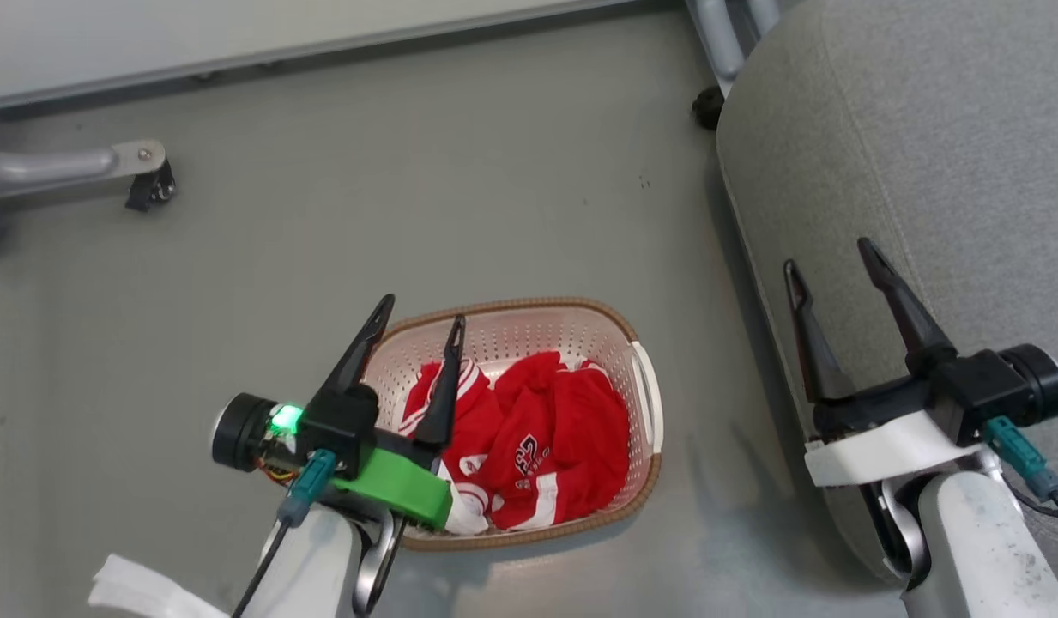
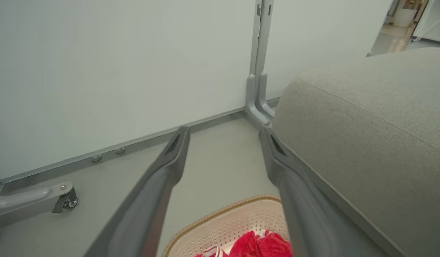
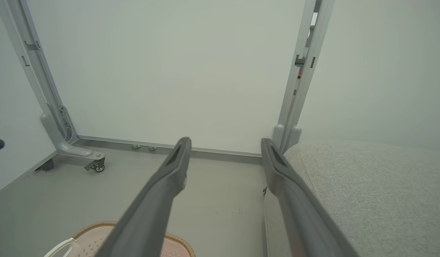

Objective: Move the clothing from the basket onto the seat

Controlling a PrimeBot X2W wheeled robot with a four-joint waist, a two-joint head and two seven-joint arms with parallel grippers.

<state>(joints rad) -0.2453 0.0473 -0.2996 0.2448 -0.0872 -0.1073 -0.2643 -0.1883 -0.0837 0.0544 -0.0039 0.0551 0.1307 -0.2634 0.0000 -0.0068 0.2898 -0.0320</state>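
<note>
Left gripper [image 1: 425, 309] hung spread over basket [image 1: 529, 303] | right gripper [image 1: 826, 255] spread, empty, beside seat [image 1: 923, 129] | clothing [image 1: 571, 421] lay in basket; lift and transfer not begun.

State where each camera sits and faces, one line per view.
Head view: on the head, looking down at the basket of clothing; left gripper and right gripper show.
Left wrist view: over the basket, facing the wall along its fingers.
Right wrist view: by the seat, facing the wall along its fingers.
Shared: basket, seat.
</note>
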